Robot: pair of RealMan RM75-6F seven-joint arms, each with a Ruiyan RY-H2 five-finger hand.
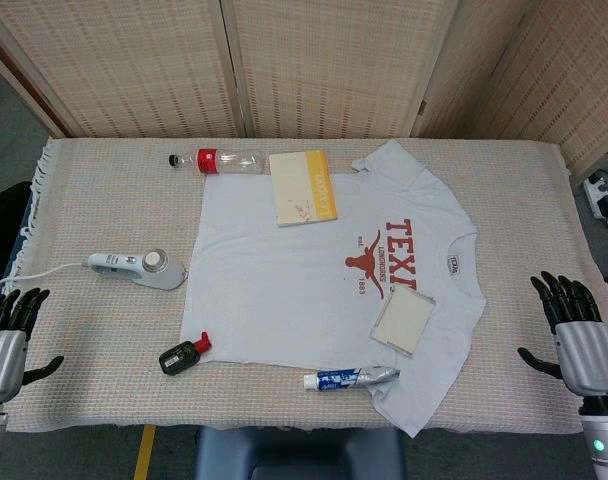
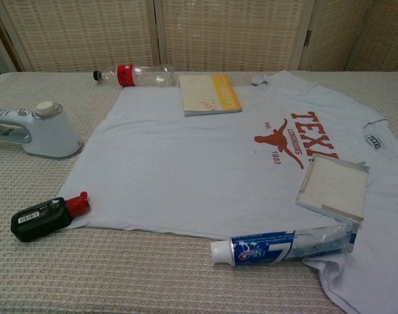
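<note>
A light blue T-shirt [image 1: 284, 270] lies flat on the table [image 1: 104, 390], over a woven beige cloth. Its collar points to the robot's right and its hem to the left, so the long axis goes across the table. The red print shows a longhorn head with "TEXAS", "LONGHORNS" and "1883"; the letters are turned sideways. A small neck label is there, but I cannot read it surely.

The left hand [image 1: 6, 340] rests at the near left edge of the table, fingers apart and holding nothing. The right hand [image 1: 579, 330] rests at the near right edge, also with fingers spread and empty. Both are well apart from the shirt.

Nearest to the left hand are a white handheld device [image 1: 139, 268] with a cord and a small dark bottle [image 1: 182, 356] with a red cap, which touches the hem. A toothpaste tube [image 2: 284, 244], blue and white, lies at the near edge of the shirt, cap to the left; its writing is too small. On the shirt lie a square white case [image 2: 333, 186] and a yellow and white book [image 1: 302, 187]. A clear plastic bottle [image 1: 224, 160] with a red label lies beyond.
</note>
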